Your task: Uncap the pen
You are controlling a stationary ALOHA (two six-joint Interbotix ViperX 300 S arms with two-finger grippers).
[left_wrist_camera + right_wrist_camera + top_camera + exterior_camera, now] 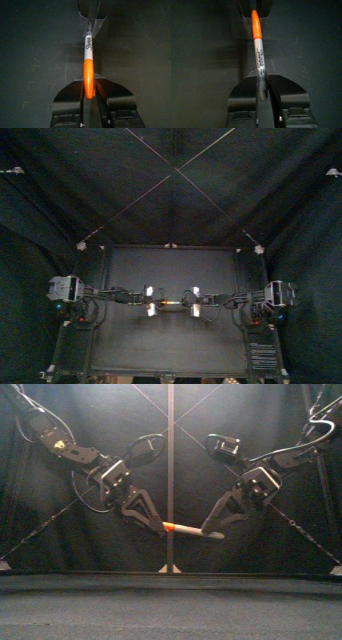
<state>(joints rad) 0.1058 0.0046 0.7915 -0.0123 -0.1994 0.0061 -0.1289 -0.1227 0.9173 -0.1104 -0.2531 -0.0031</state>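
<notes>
The left gripper [88, 79] is clamped on the orange cap [87, 75] of the pen [88, 57], its two jaws pressed against the cap from either side with no gap showing. The right gripper [261, 78] is closed in the same way on the other end, its jaws pinching the pale barrel [260, 52] just past the black printed lettering. Each wrist view shows the pen running straight out from its own jaws to the other gripper's tips at the far end, so the pen spans the short space between the two.

In the front view the pen [194, 531] hangs in the air above the table, near the middle of the booth. It lies almost level, with the orange end a little higher on the left and the pale end a little lower on the right. The cap meets the barrel with no break visible between them.

The left arm slants down from the upper left and the right arm from the upper right, so the two grippers meet in a shallow V at the pen. From above, the pen [170, 308] sits over the middle of the black table [171, 350], between the two grippers, with the black curtain [171, 188] behind.
</notes>
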